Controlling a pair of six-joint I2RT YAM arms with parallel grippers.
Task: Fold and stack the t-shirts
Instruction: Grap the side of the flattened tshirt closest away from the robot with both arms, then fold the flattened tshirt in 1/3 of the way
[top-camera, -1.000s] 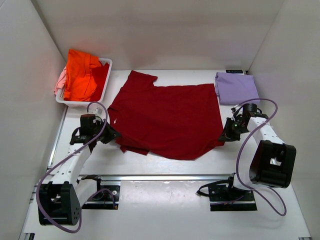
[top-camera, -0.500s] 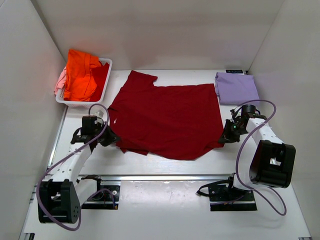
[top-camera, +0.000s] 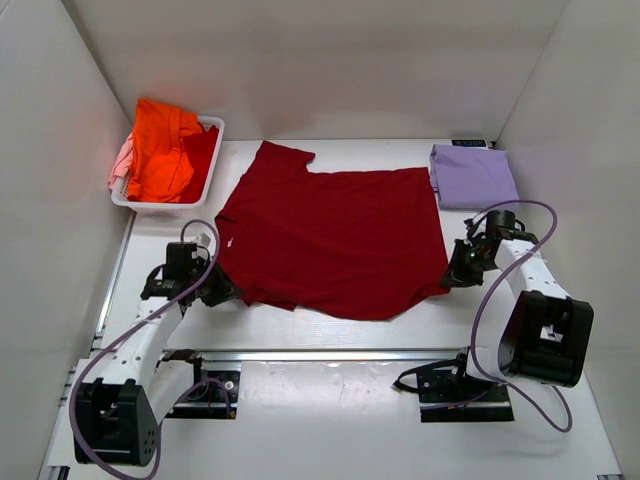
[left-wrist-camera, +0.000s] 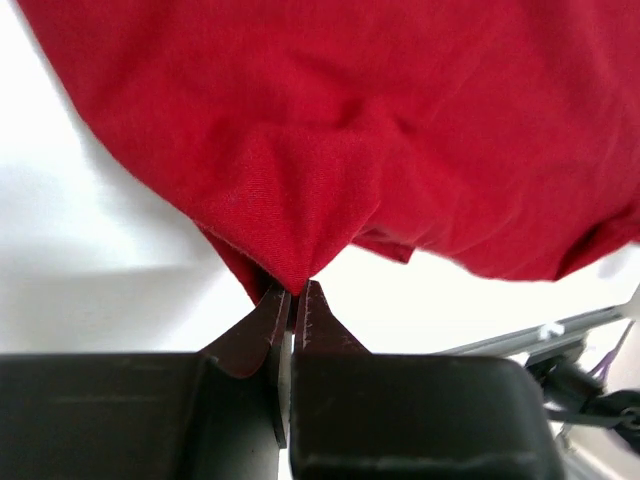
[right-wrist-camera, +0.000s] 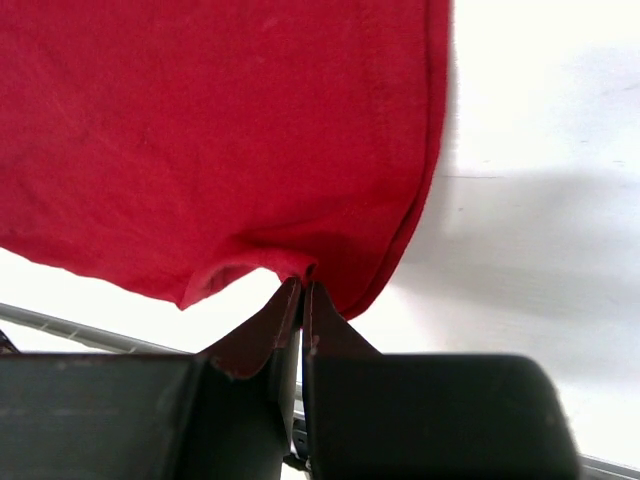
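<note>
A large dark red t-shirt lies spread across the middle of the table. My left gripper is shut on its near left edge; the left wrist view shows the cloth pinched between the jaws. My right gripper is shut on its near right corner; the right wrist view shows the hem pinched at the jaws. A folded lavender t-shirt lies at the back right. Bright orange and pale pink shirts sit in the basket.
A white slatted basket stands at the back left with shirts in it. White walls close in the table on three sides. A metal rail runs along the near edge, with the arm bases on its near side.
The left gripper has drawn slightly nearer, pulling the red shirt's near edge with it. The left gripper moved a little down the table; the right arm shifted slightly.
</note>
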